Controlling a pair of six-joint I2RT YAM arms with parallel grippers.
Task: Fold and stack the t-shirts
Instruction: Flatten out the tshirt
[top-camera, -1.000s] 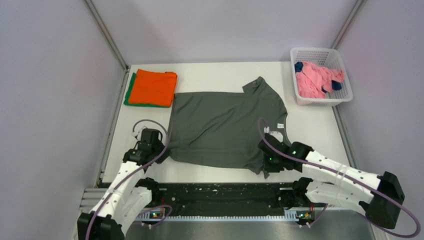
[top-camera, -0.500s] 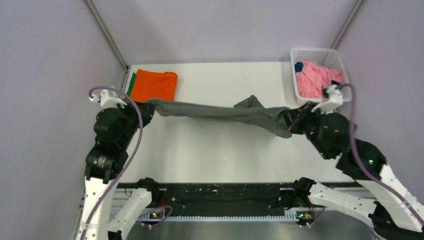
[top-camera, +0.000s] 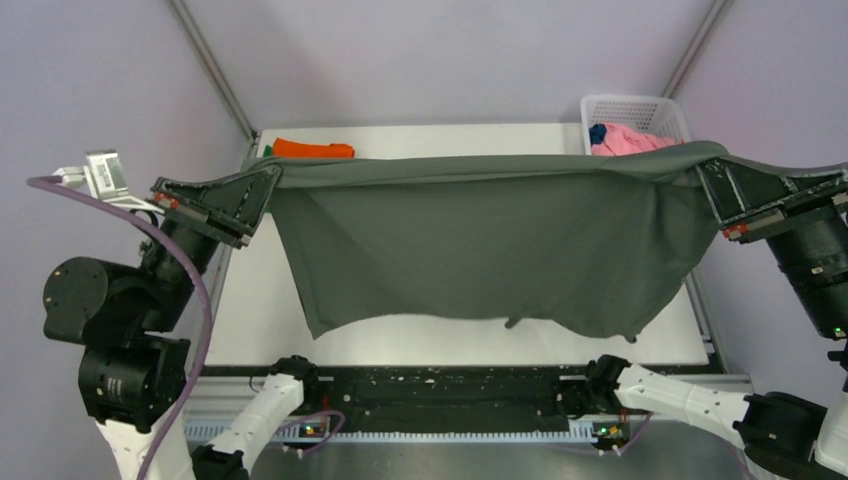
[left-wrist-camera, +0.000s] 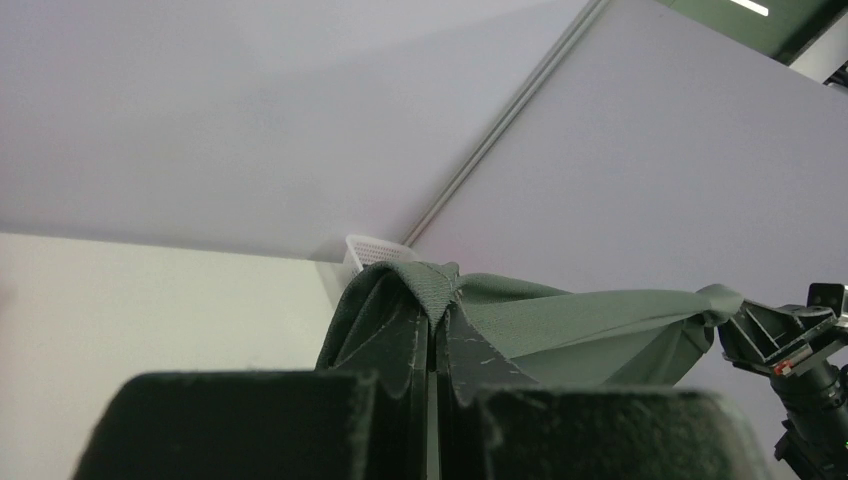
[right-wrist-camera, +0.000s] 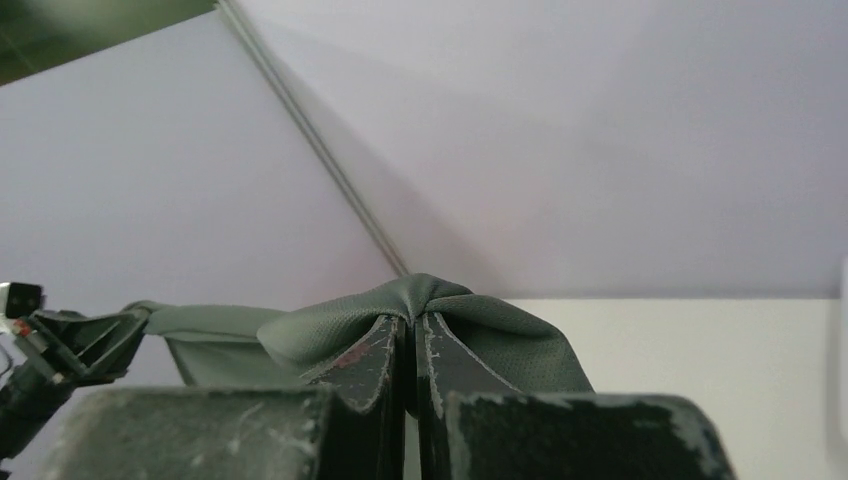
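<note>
The dark olive-grey t-shirt (top-camera: 480, 240) hangs spread high above the table, stretched taut between both grippers. My left gripper (top-camera: 272, 176) is shut on its left top corner, seen in the left wrist view (left-wrist-camera: 436, 290). My right gripper (top-camera: 703, 168) is shut on its right top corner, seen in the right wrist view (right-wrist-camera: 412, 318). The shirt's lower edge hangs free near the table's front. A folded orange t-shirt (top-camera: 312, 149) lies at the far left, mostly hidden behind the raised shirt. A pink t-shirt (top-camera: 622, 141) and a bit of navy blue cloth (top-camera: 597, 133) lie in the basket.
The white plastic lattice basket (top-camera: 630, 108) stands at the far right corner, partly behind the hanging shirt. Grey walls with metal posts enclose the table (top-camera: 450, 335). A black rail runs along the near edge.
Both arms have lifted high and moved apart. The olive-grey shirt went from lying flat, to a bunched rope between the grippers, to a wide hanging sheet.
</note>
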